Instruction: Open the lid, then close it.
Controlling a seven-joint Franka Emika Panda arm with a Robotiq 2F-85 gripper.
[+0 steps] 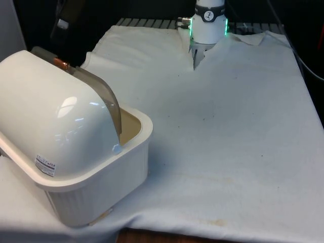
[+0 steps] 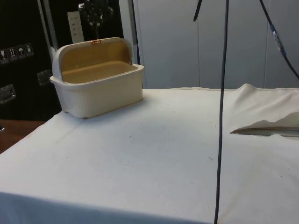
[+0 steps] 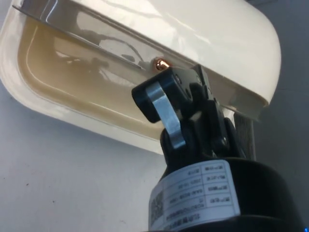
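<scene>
The cream bread box (image 2: 98, 81) stands on the white-clothed tabletop (image 2: 154, 154), its lid (image 1: 104, 98) rolled back. The claw (image 3: 166, 104) hovers beside the lid's copper knob (image 3: 160, 64); whether it is spread or pressed together cannot be told.

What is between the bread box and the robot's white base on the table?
Just bare white cloth. In the front view nothing lies on it between the bread box and the robot's base.

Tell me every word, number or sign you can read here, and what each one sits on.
No text here can be read.
White sticker on the bread box: red mark and printed lines, too small to read.
White label on the claw's body: rows of print and a square code, too blurred to read.
Signs on the dark cabinet: small pictograms, too small to make out.
</scene>
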